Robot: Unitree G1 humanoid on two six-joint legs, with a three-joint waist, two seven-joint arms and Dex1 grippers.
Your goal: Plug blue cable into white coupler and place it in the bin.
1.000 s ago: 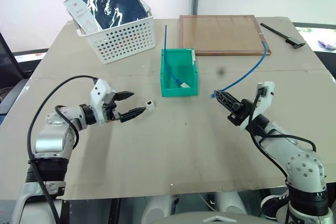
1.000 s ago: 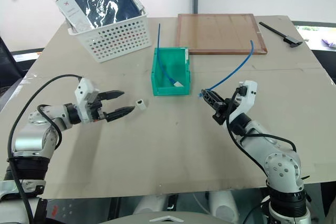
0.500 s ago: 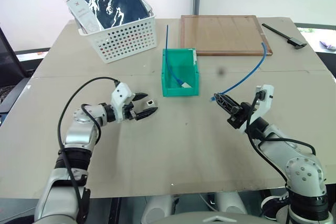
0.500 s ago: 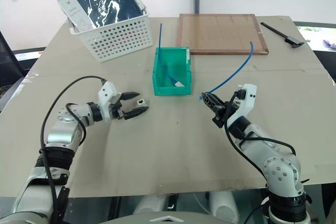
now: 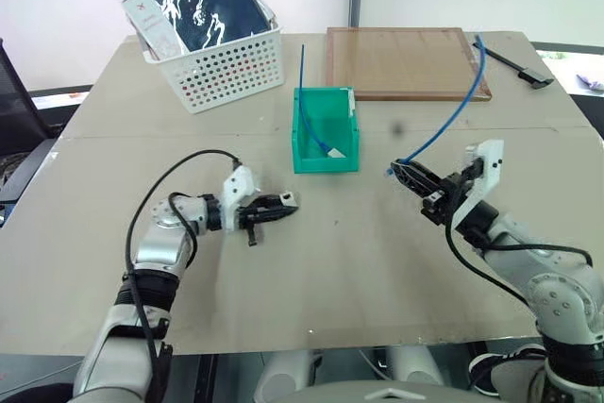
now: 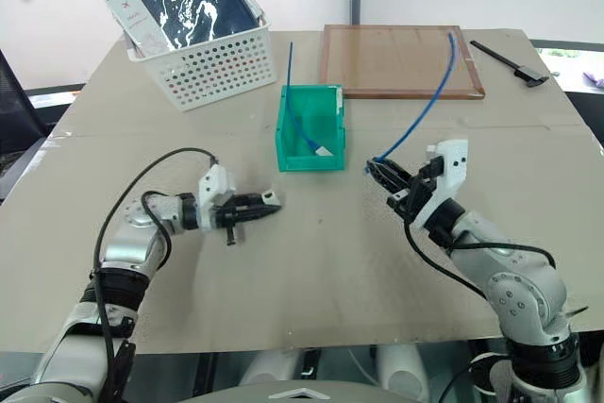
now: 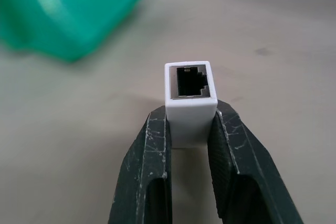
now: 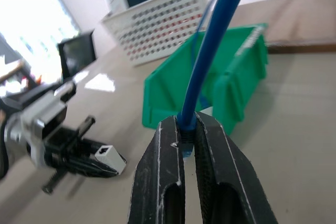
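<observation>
My left gripper (image 5: 283,203) is shut on the white coupler (image 5: 291,199), a tiny white block, just above the table in front of the green bin (image 5: 326,163). In the left wrist view the coupler (image 7: 190,98) sits between both fingers, its dark socket facing outward. To the right of the bin my right gripper (image 5: 404,173) is shut on the blue cable (image 5: 453,120) near its plug end. The cable (image 8: 215,40) rises from the fingers and arcs back over the wooden board. The plug itself is hidden between the fingers.
A second, straighter blue cord (image 5: 303,92) leans out of the bin. A white perforated basket (image 5: 222,68) holding dark packets stands at the back left. A wooden board (image 5: 406,61) lies at the back, with a black tool (image 5: 514,58) to its right.
My left gripper slid right to the coupler and shut on it. My right gripper rolled its wrist, and the cable's free end swung up over the board.
</observation>
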